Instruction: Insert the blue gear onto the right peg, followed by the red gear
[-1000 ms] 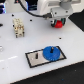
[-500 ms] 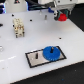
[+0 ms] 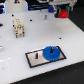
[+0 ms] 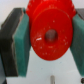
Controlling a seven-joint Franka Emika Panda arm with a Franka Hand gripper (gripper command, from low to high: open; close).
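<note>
Closed on the red gear [image 4: 48, 35], the two jaws press against opposite sides of it; in the wrist view the gear's centre hole faces the camera and its flat teal finger pads [image 4: 22, 42] flank it. The gripper [image 3: 65, 11] hangs high at the far edge of the white table [image 3: 15, 52], toward the exterior view's right, with the red gear visible beneath it, well apart from the plate. The blue gear [image 3: 49, 52] lies flat on the white plate with black border [image 3: 33, 58], at the plate's end toward the exterior view's right, covering the right peg. The other peg [image 3: 38, 53] stands upright just beside the blue gear. A small pale connector block stands farther back.
</note>
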